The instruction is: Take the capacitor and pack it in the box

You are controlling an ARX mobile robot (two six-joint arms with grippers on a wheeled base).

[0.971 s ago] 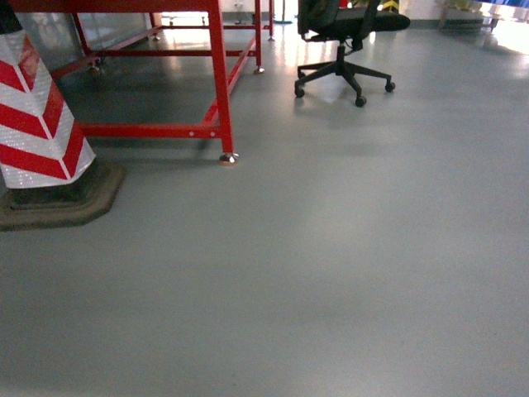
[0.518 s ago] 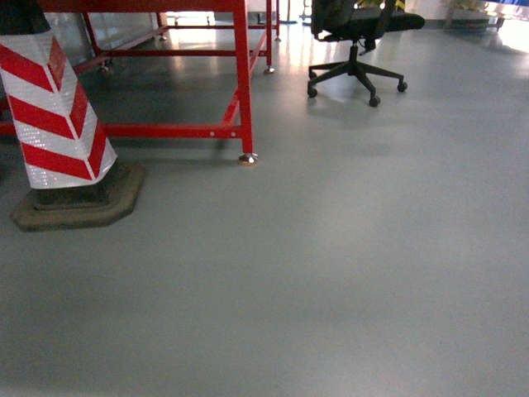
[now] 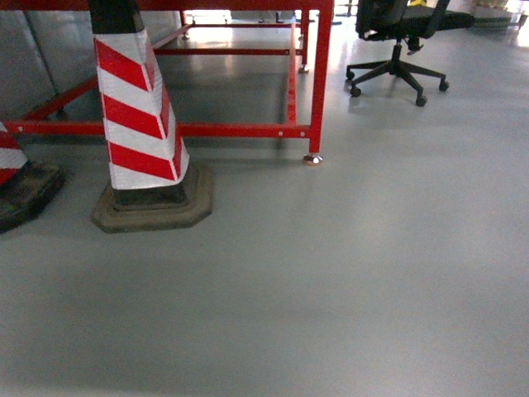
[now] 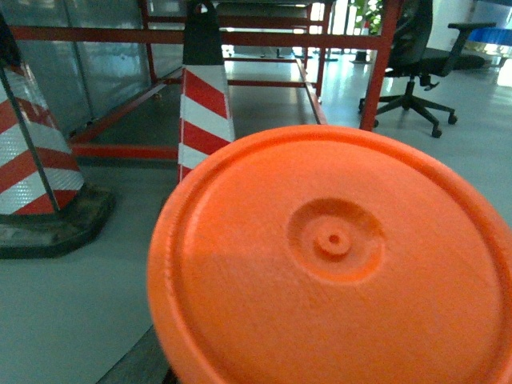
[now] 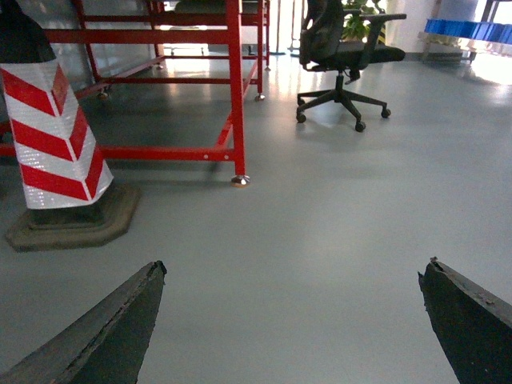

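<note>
Neither capacitor nor box showed in the head view, only grey floor [image 3: 331,281], a striped cone [image 3: 140,124] and a red frame [image 3: 318,83]; the left wrist view was filled by an orange disc [image 4: 336,256], held in the left gripper. Right gripper [image 5: 292,320] stood spread and empty over floor, so which arm lay nearer could not be judged.

The traffic cone [image 3: 139,124] on the left is showing diagonal red and white stripes over a dull olive-grey base. The table frame [image 3: 318,74] behind it is glowing bright red. Far right, the office chair [image 3: 397,50] is looking black. The floor [image 3: 331,281] is running plain grey. An orange disc [image 4: 336,264] is filling the left wrist view.
</note>
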